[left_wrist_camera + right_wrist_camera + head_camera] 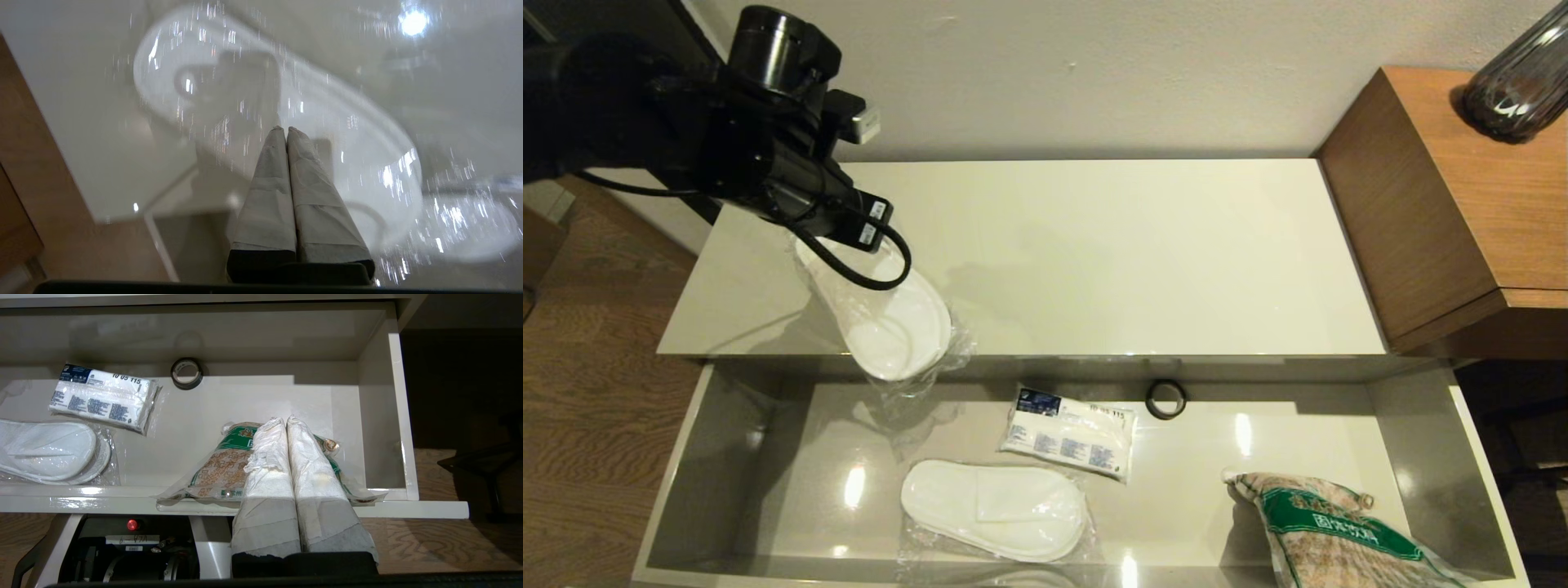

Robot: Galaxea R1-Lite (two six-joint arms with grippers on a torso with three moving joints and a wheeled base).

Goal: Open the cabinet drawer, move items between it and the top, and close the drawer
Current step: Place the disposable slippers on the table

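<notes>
The biggest risk sits at the front edge of the top [1094, 245]: the slipper pack [890, 318] under the left gripper [286, 130] overhangs that edge above the open drawer [727, 457], so even with the jaws closed on it, a nudge could tip it back in. It is a flat white pair in crinkled clear plastic. Below the top, a second slipper pack [992, 510] and the grain bag [1331, 531] lie in the drawer, where the right gripper [286, 420], clenched empty, hangs over the bag.
</notes>
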